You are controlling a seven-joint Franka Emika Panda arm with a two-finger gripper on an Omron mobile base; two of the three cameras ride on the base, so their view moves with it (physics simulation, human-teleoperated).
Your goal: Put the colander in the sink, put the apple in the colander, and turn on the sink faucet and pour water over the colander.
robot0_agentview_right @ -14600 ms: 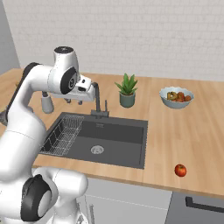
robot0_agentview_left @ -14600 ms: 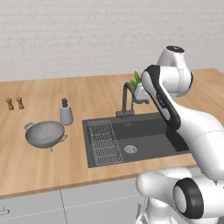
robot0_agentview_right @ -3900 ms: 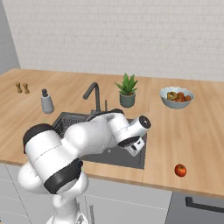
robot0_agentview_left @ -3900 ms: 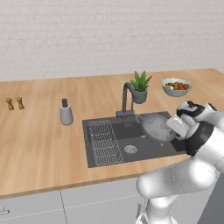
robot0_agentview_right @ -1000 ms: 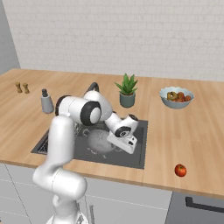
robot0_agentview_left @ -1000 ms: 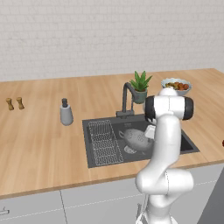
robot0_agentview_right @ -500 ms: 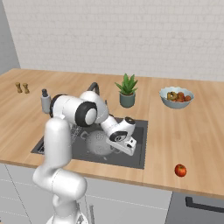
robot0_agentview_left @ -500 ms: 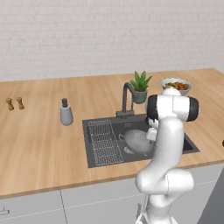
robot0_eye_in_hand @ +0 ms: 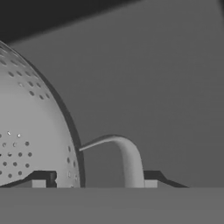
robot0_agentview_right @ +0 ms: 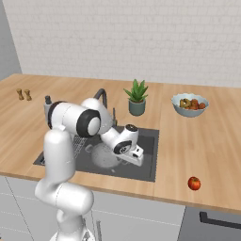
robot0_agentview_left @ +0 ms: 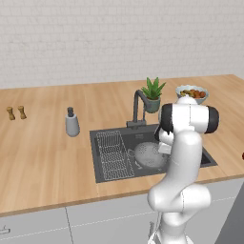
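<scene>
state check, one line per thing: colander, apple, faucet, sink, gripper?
colander: in the sink, upright, no fruit in it.
apple: on the counter right of the sink, untouched.
sink faucet: no water visible from the spout.
sink: holds the colander beside the wire rack.
gripper: down in the sink at the colander's loop handle, fingertips either side of it; cannot tell whether it grips.

No readable text, labels, brands, numbers or signs anywhere in these views. Soap bottle (robot0_agentview_left: 72, 125), fruit bowl (robot0_agentview_right: 189, 105), plant pot (robot0_agentview_right: 137, 108), sink (robot0_agentview_left: 106, 172) & colander (robot0_agentview_left: 149, 155) are all plain, unmarked.
</scene>
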